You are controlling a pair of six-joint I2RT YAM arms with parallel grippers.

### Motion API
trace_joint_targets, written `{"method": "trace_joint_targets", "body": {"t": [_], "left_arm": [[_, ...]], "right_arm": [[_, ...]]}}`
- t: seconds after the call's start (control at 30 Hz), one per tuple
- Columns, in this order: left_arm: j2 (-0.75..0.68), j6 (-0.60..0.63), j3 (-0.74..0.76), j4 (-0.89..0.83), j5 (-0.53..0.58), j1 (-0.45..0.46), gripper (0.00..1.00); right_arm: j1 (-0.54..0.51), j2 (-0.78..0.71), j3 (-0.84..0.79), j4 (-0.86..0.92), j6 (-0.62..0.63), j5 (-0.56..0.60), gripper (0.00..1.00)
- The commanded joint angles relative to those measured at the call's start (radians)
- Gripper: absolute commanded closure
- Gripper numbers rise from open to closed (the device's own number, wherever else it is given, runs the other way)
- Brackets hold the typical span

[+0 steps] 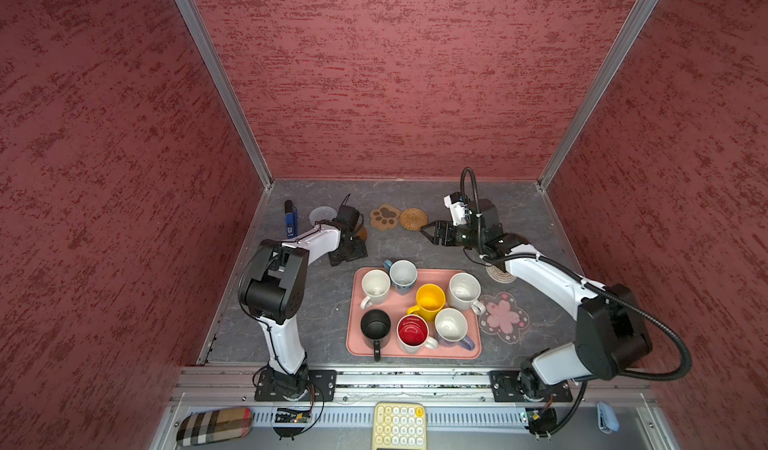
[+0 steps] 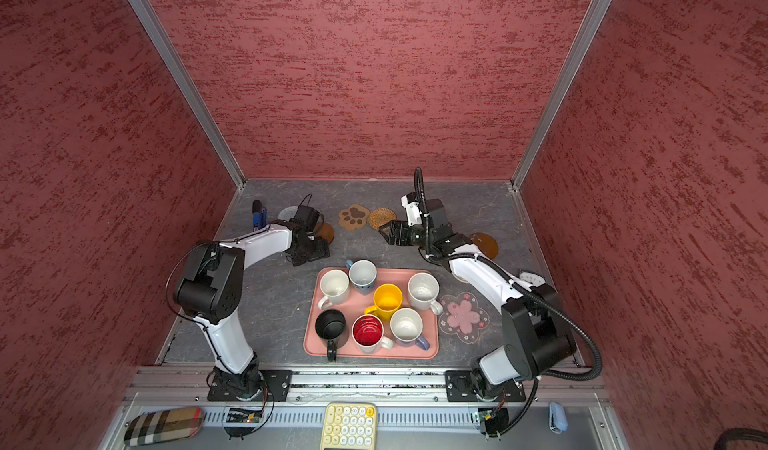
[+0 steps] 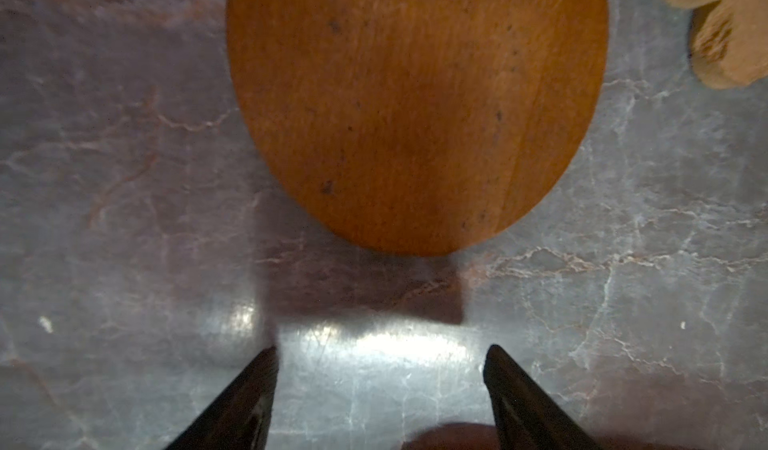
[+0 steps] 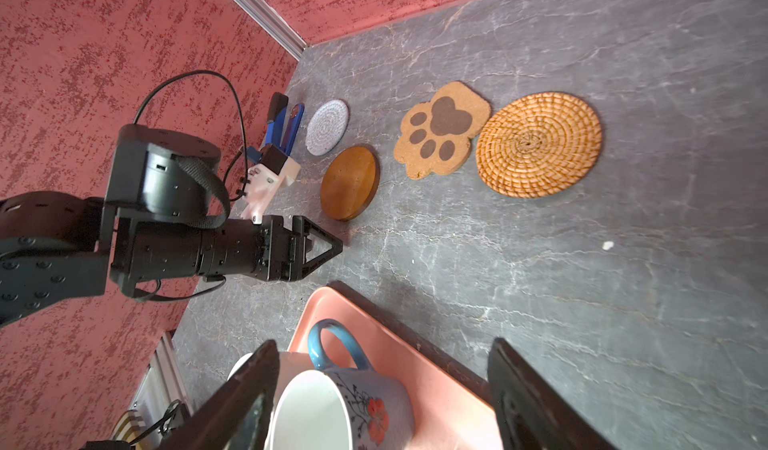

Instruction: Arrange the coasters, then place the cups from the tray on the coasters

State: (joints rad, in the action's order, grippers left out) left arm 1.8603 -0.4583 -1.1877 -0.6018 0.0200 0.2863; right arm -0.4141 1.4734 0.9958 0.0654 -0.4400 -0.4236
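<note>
Left hand (image 3: 380, 350) hangs wide and empty, just on the near side of a brown disc coaster (image 3: 415, 107) on the counter (image 1: 328, 302). Rightward lie the paw coaster (image 1: 385, 217) and wicker coaster (image 1: 413, 218) (side by side). Right hand (image 1: 427, 232), wide and empty, hovers beyond the tray (image 1: 436, 277), which holds seven cups (image 1: 430, 298).

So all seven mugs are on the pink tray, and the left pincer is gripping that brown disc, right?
Not quite: the left pincer is open and empty; the brown disc lies flat on the table ahead of it, as the left wrist view shows.
</note>
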Motion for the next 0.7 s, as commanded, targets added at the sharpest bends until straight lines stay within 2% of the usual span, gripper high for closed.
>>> {"method": "trace_joint_targets", "body": {"t": [0.0,0.23,0.43,0.67], "left_arm": [[0.032,0.017,-0.031,-0.021,-0.003,-0.006,0.22],[0.094,0.019,-0.091,-0.032,-0.008,-0.022,0.23],[0.156,0.022,-0.182,-0.053,-0.013,-0.048,0.30],[0.217,0.032,-0.290,-0.074,-0.038,-0.065,0.33]], "right_arm": [[0.017,-0.059,-0.044,-0.073,0.004,0.017,0.20],[0.068,-0.123,-0.154,-0.149,-0.032,-0.017,0.20],[0.108,-0.132,-0.191,-0.187,-0.065,-0.059,0.20],[0.133,-0.117,-0.202,-0.199,-0.071,-0.077,0.20]]}}
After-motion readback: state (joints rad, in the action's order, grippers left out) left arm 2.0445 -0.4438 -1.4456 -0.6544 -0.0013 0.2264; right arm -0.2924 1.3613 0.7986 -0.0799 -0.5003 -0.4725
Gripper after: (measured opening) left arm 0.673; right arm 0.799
